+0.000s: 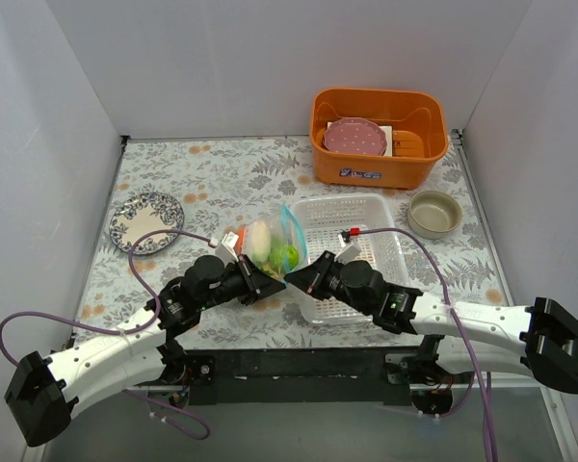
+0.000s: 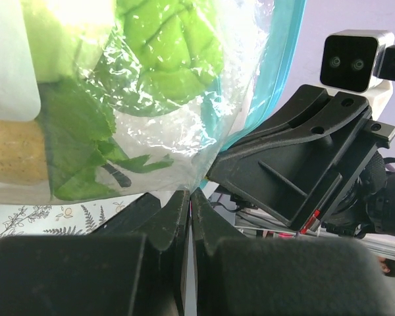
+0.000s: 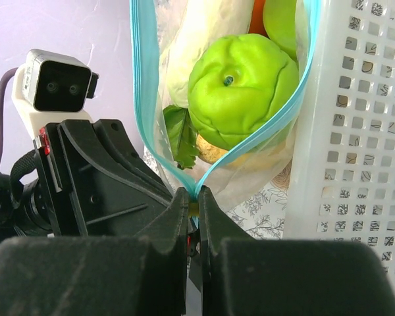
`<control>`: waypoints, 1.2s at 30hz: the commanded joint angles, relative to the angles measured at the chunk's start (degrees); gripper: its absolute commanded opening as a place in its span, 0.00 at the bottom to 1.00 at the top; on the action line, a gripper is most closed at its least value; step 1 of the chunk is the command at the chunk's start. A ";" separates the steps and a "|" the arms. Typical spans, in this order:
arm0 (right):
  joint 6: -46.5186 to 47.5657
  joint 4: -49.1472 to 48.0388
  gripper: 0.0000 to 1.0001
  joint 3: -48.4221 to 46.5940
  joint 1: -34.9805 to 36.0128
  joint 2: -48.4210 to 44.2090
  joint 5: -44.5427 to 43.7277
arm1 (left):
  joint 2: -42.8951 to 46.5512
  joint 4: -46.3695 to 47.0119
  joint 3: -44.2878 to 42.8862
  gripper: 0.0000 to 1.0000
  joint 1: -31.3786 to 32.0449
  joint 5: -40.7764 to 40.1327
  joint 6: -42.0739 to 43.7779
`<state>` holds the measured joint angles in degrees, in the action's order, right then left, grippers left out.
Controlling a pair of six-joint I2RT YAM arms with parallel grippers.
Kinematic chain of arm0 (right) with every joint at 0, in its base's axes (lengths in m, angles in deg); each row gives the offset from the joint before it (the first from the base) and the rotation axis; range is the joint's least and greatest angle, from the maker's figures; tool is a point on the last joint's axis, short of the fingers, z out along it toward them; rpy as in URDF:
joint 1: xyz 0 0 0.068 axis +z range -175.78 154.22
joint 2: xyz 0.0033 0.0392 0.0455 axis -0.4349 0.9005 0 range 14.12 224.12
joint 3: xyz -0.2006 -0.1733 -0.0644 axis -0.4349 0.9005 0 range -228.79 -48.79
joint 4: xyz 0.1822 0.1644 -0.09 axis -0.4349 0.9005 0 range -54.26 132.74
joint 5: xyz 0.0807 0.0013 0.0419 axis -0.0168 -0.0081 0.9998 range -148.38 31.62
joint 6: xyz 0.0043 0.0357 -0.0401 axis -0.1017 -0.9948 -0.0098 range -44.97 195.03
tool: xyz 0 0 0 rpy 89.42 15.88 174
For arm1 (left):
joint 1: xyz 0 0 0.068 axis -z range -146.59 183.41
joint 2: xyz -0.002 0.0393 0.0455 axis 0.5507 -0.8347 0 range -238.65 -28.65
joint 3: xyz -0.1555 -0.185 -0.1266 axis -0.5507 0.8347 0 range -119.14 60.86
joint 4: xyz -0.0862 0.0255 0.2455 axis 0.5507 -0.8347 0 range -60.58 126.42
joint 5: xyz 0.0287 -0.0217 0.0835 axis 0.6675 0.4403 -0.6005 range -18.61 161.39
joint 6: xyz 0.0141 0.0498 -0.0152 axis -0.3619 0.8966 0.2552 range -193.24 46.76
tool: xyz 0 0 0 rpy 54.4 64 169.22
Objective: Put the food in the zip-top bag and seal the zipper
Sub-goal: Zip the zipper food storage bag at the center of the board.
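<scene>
The zip-top bag (image 1: 270, 245) lies between my two grippers beside the tray. It holds a green pepper (image 3: 240, 89), a white radish (image 3: 197, 46), an orange (image 3: 257, 16) and leafy greens (image 2: 79, 145). The light blue zipper (image 3: 143, 118) gapes open above the pepper, and its two strips meet at my right gripper (image 3: 194, 194), which is shut on that near end. My left gripper (image 2: 190, 194) is shut on the bag's clear plastic edge (image 2: 151, 131), close against the right gripper (image 1: 294, 279). The left gripper (image 1: 262, 286) sits just left of it.
A clear perforated tray (image 1: 352, 250) stands right against the bag. An orange bin (image 1: 378, 164) with a pink plate (image 1: 355, 137) is at the back right. A beige bowl (image 1: 434, 212) is to the right, a patterned plate (image 1: 146, 219) to the left.
</scene>
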<state>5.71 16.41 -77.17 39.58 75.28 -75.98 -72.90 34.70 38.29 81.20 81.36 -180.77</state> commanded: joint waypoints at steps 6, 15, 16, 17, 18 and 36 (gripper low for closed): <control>0.41 -3.52 0.09 -1.77 -1.38 -3.24 -11.04 | 1.27 -3.21 1.38 0.00 0.90 7.86 1.97; -0.29 0.17 0.10 -2.29 -3.14 -4.04 -11.58 | 1.88 -5.83 0.86 0.00 0.81 8.92 2.50; 0.06 0.43 0.10 -2.38 -3.40 -4.04 -11.66 | 2.32 -6.28 0.77 0.00 0.81 8.92 2.50; 0.24 0.35 0.10 -2.55 -3.92 -4.12 -11.57 | 2.76 -6.63 0.51 0.00 0.90 8.66 2.41; 0.41 0.44 0.10 -2.73 -4.36 -3.95 -10.79 | 3.11 -7.42 0.59 0.00 0.81 8.48 2.41; -0.01 4.21 0.09 -5.02 -9.20 -2.81 0.36 | 4.53 -7.70 -0.46 0.23 0.81 3.92 0.65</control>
<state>6.50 20.76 -79.45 30.47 72.62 -79.11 -68.60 26.05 38.84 81.92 87.40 -179.78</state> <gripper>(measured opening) 0.109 0.084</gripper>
